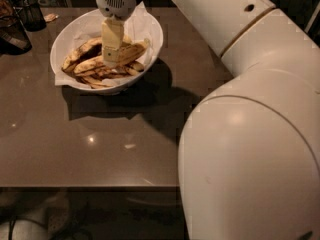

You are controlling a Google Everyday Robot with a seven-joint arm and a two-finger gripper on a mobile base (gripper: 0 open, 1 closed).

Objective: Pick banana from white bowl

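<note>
The white bowl (156,30), lined with white paper, stands at the far left of the brown table. Several speckled yellow bananas lie in it. The large banana (129,53) lies across the top of the pile, with its stem toward the bowl's right rim. My gripper (110,60) hangs straight down from its round white wrist over the middle of the bowl. Its tip is down at the large banana's middle and touches it or nearly so. The bananas under the gripper are partly hidden by it.
My big white arm (250,134) fills the right side and hides that part of the table. A small dark cup (30,14) and a dark object (12,34) stand at the far left. The table's front edge (90,186) runs along the bottom.
</note>
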